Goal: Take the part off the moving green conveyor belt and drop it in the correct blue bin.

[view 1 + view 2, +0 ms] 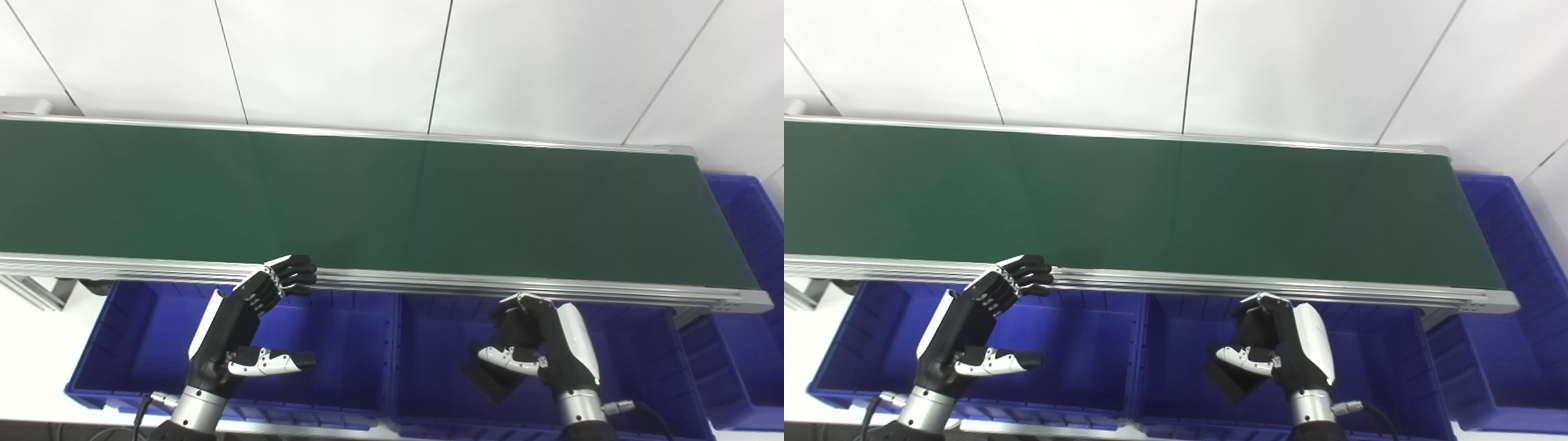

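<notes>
While the left hand (245, 324) hovers with fingers spread over the left blue bin (122, 343), the right hand (539, 346) clasps a black part (493, 380) above the middle bin (429, 343), near the green conveyor belt (367, 202).

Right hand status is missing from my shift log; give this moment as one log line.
right hand: shut on black part | over middle blue bin | left hand: open | belt: no part

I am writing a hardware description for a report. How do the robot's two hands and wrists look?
Both the left hand and right hand are black with a white back panel, a white-and-black thumb, a silver metal wrist cuff and a dark cable with a metal plug.
</notes>
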